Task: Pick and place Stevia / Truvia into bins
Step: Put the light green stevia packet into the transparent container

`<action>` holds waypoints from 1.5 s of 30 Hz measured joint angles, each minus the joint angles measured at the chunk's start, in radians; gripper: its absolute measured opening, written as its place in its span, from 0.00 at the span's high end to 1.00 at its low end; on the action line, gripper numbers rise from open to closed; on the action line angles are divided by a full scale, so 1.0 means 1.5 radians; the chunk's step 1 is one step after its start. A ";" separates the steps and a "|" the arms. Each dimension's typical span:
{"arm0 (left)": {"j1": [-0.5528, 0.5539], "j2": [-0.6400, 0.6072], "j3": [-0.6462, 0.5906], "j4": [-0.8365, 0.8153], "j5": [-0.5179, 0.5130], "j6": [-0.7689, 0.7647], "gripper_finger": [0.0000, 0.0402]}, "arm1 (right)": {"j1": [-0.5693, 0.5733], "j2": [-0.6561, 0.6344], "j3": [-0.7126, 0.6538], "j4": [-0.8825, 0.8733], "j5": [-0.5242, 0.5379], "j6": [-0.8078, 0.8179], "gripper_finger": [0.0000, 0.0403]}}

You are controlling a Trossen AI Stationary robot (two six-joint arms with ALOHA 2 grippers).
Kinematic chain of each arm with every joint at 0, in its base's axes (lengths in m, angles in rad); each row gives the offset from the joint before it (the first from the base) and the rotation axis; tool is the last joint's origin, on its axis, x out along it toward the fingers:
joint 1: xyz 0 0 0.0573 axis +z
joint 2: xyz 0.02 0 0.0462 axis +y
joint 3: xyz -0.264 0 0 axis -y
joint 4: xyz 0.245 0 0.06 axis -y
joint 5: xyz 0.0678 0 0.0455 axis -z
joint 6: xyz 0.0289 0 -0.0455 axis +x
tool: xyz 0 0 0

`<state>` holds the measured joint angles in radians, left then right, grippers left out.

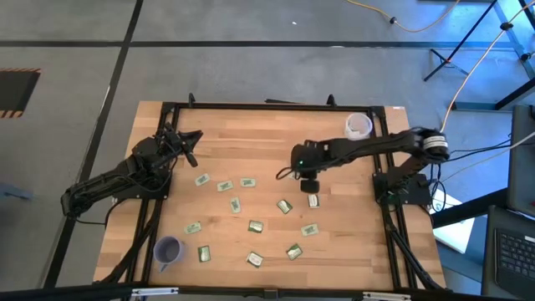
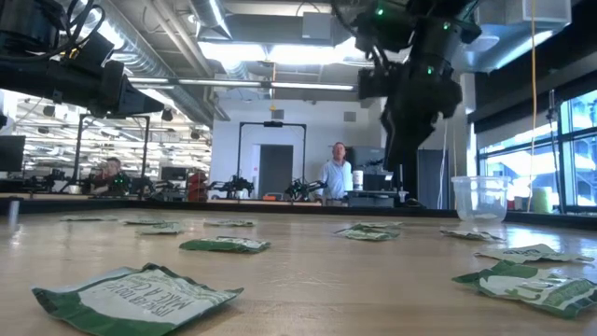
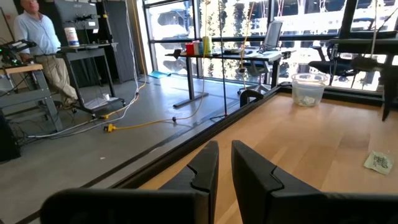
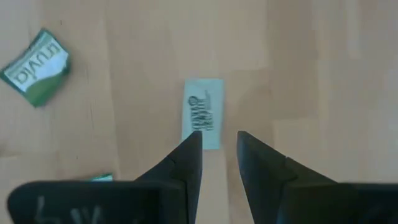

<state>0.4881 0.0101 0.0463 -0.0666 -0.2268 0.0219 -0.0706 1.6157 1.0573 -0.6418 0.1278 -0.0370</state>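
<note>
Several small green-and-white sachets point(image 1: 255, 226) lie flat across the wooden table point(image 1: 251, 134). My right gripper point(image 4: 219, 142) hangs above the table's middle point(image 1: 310, 186), fingers pointing down and slightly open. It is over one pale sachet point(image 4: 203, 113) that lies flat just beyond its fingertips point(image 1: 313, 201). The low view shows this gripper point(image 2: 401, 159) well clear of the tabletop. The translucent white cup point(image 1: 358, 125) stands at the far right edge, the purple cup point(image 1: 168, 249) at the near left. My left gripper point(image 3: 224, 155) waits shut near the far left corner point(image 1: 191, 144).
A Truvia sachet point(image 4: 37, 74) lies beside the one under my right gripper. More sachets point(image 2: 140, 299) lie close to the near edge. A black frame point(image 1: 276, 106) runs round the table. People stand in the room beyond the far edge point(image 2: 336, 173).
</note>
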 joint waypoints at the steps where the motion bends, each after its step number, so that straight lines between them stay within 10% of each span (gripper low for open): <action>1: 0.000 0.000 0.000 0.000 0.000 0.000 0.90 | 0.003 0.012 0.000 0.004 0.000 0.000 0.74; 17: 0.000 0.000 0.000 0.000 0.003 0.000 0.90 | 0.015 0.140 0.000 0.018 0.002 -0.001 0.75; 30: 0.000 0.000 0.000 0.000 0.003 0.000 0.90 | 0.015 0.151 0.002 0.018 0.005 -0.014 0.96; 45: 0.000 0.000 0.000 0.000 0.003 0.000 0.90 | 0.002 -0.038 -0.002 -0.073 0.086 0.095 0.99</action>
<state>0.4881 0.0103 0.0465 -0.0669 -0.2230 0.0219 -0.0678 1.5585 1.0550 -0.7510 0.2563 0.1048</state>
